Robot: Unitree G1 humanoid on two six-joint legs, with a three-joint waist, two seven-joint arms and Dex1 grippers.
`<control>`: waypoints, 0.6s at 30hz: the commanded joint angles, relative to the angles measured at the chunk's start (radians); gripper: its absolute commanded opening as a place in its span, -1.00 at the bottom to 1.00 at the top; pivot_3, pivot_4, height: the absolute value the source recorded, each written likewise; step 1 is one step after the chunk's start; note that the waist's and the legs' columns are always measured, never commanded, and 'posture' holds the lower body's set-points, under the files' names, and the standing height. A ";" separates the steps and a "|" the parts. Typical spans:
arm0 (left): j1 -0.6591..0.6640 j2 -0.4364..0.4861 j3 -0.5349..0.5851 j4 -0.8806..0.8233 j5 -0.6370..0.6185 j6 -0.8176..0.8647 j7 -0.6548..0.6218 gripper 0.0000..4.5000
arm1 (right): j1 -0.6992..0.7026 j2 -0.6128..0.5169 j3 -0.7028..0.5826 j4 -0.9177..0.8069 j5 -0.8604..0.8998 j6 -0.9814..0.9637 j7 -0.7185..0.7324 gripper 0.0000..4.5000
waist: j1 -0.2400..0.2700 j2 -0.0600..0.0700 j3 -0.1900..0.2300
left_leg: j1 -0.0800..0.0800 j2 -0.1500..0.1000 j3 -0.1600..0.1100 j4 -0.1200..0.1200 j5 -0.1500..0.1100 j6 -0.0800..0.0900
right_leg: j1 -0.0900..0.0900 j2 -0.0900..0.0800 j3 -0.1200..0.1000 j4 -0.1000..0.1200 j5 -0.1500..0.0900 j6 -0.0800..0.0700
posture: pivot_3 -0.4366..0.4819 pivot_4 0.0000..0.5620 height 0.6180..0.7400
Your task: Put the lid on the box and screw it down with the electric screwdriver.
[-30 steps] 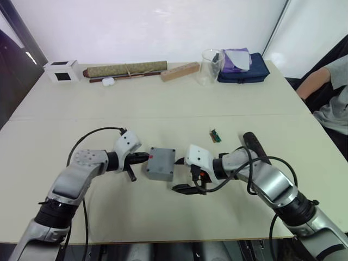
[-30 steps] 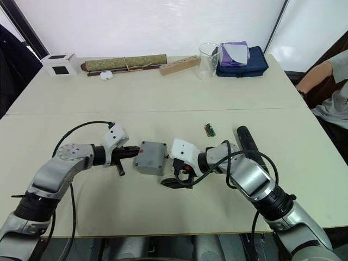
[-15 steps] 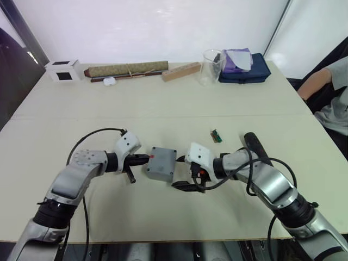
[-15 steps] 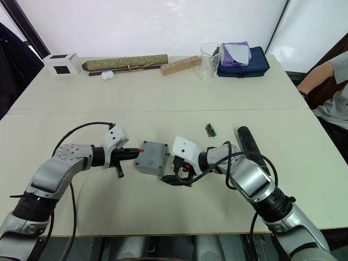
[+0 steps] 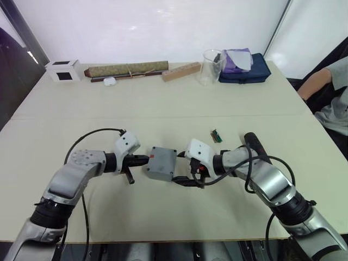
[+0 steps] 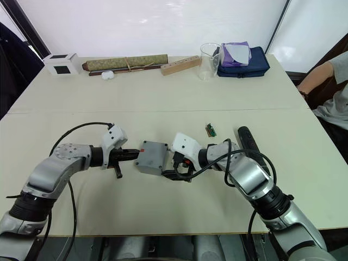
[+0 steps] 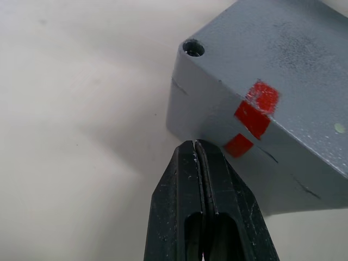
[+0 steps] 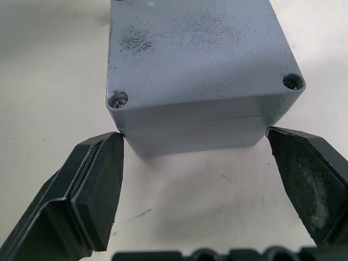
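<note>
The box sits apparently just ahead of the spread right claw.

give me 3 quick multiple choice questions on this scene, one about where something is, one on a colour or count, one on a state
1. Where does the electric screwdriver lie?
A. on the table beside the right arm
B. on top of the box
C. in the glass beaker

2. What colour are the small marks on the side of the box?
A. blue
B. red
C. yellow

3. How do the right tool's fingers stand?
A. shut on the screwdriver
B. pressed shut with nothing between them
C. open, one at each side of the box

Answers:
1. A: the electric screwdriver lies flat on the table next to the right arm.
2. B: the left wrist view shows red squares on the box, with the lid already on.
3. C: the right tool has its fingers spread around the box's near face.
</note>
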 commanded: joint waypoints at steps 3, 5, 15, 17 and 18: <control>0.000 0.036 0.048 -0.066 -0.040 0.031 -0.006 -1.00 | 0.022 -0.050 -0.083 -0.083 0.032 0.028 0.007 0.99 | 0.000 0.000 0.000 | 0.000 0.000 0.000 0.000 0.000 0.000 | 0.000 0.000 0.000 0.000 0.000 0.000 | -0.05 -0.47 1.00; 0.007 0.049 0.067 -0.088 -0.069 0.060 -0.010 -1.00 | 0.043 -0.079 -0.145 -0.122 0.057 0.059 0.006 0.99 | 0.001 0.000 0.000 | 0.000 0.000 0.000 0.000 0.000 0.000 | 0.000 0.000 0.000 0.000 0.000 0.000 | -0.05 -0.47 1.00; -0.043 0.156 0.239 -0.197 -0.297 0.223 -0.072 -1.00 | 0.017 -0.151 -0.651 -0.218 0.340 0.573 -0.096 0.99 | 0.001 0.000 0.000 | 0.001 0.001 -0.001 0.000 0.000 0.000 | 0.001 0.000 0.000 0.000 0.000 0.000 | -0.05 -0.47 1.00; -0.124 0.166 0.269 -0.194 -0.361 0.251 -0.085 -1.00 | 0.026 -0.211 -0.675 -0.220 0.329 0.561 -0.106 0.99 | 0.005 0.000 0.000 | 0.001 0.001 0.000 0.000 0.000 0.000 | 0.001 0.000 0.000 0.000 0.000 0.000 | -0.05 -0.47 1.00; -0.161 0.171 0.265 -0.199 -0.379 0.254 -0.096 -1.00 | 0.049 -0.244 -0.680 -0.219 0.329 0.557 -0.101 0.99 | 0.005 -0.001 0.000 | 0.001 0.000 -0.001 0.000 0.000 0.000 | 0.002 0.000 0.000 -0.001 0.000 0.000 | -0.05 -0.47 1.00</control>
